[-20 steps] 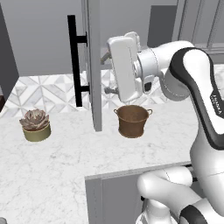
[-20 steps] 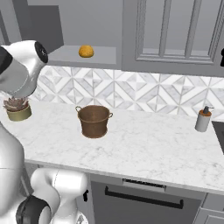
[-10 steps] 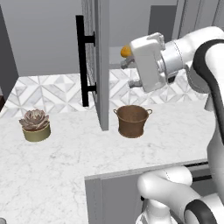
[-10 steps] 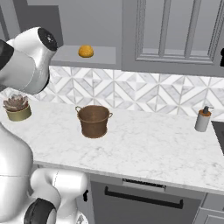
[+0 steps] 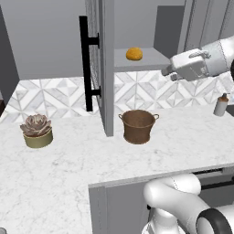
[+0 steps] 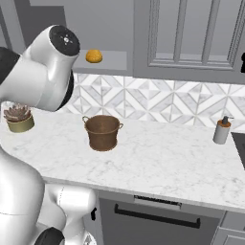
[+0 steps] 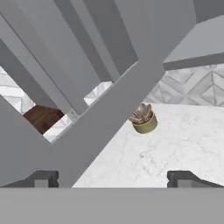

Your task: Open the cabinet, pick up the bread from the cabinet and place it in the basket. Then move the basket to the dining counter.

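Observation:
The cabinet door (image 5: 107, 68) stands swung out, edge-on, its black bar handle (image 5: 83, 64) on the left. On the open shelf behind it lies the bread (image 5: 134, 54), a small golden bun, also seen as the bread (image 6: 94, 56). The brown basket (image 5: 138, 126) sits on the marble worktop below the shelf; from the right it is the basket (image 6: 103, 131). My gripper (image 5: 167, 73) hangs to the right of the bread, slightly lower, pointing left, apart from it. In the hand view my gripper (image 7: 113, 179) is open and empty, facing the door's grey bars (image 7: 87, 57). The dining counter is out of view.
A potted succulent (image 5: 37, 130) stands at the worktop's left, also the succulent (image 7: 143, 118). A soap dispenser (image 6: 221, 130) stands at the right. Closed barred cabinet doors (image 6: 191, 33) hang right of the shelf. Triangle-patterned tiles (image 6: 158, 103) back the worktop.
My hand has swung from beside the door's edge to the right and come level with the shelf. The jaws stayed wide. The basket and bread have not moved.

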{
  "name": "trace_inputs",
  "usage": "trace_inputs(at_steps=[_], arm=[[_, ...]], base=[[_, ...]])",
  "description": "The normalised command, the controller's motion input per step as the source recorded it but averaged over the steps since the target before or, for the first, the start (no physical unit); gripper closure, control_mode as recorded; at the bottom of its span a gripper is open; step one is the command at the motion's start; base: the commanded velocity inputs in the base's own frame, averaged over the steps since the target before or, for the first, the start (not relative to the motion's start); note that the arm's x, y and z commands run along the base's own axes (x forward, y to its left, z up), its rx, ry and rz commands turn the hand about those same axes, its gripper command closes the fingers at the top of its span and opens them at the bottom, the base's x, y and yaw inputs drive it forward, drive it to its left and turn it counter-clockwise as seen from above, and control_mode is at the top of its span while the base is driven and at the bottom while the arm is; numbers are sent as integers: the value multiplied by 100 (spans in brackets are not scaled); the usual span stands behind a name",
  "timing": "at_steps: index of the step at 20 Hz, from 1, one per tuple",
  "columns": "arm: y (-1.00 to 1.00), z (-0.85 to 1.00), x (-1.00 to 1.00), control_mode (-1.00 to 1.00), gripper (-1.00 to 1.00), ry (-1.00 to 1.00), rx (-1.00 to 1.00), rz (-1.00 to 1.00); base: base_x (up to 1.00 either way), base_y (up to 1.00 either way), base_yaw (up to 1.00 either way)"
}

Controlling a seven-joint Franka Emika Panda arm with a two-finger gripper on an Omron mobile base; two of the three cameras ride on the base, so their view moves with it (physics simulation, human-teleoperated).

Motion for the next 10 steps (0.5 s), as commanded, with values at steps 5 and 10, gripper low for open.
trace_inputs(at_steps=[5, 10], arm=[[-19, 1, 51, -100, -100, -31, -33, -29], [-3, 0, 82, -100, -100, -13, -33, -44]], base=[[0, 0, 0], [0, 0, 0]])
